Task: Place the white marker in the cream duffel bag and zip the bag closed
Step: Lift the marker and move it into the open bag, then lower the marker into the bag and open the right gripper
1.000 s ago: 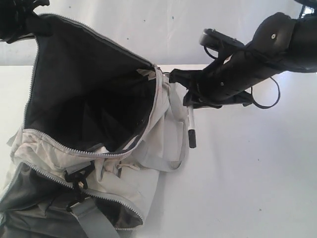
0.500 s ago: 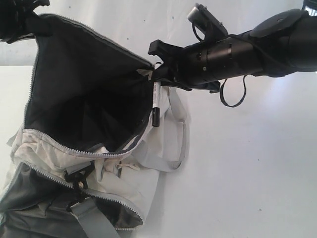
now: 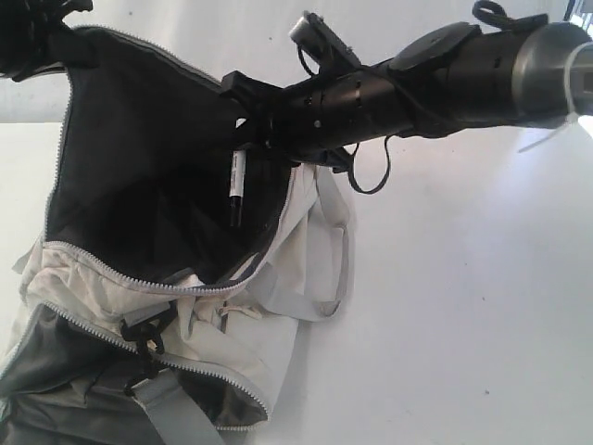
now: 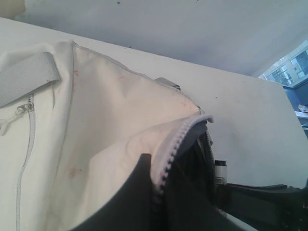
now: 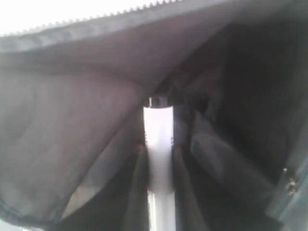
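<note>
- Holding the white marker [image 3: 235,185] pinched in my right gripper [image 3: 243,141], I have it hanging black end down over the open mouth of the cream duffel bag [image 3: 278,315], not yet released.
- My left gripper [image 3: 51,42] is clamped tight on the bag's edge, propping it open.
- Left to do: drop the marker in, then zip.
- The marker is a slim white barrel with dark print.
</note>
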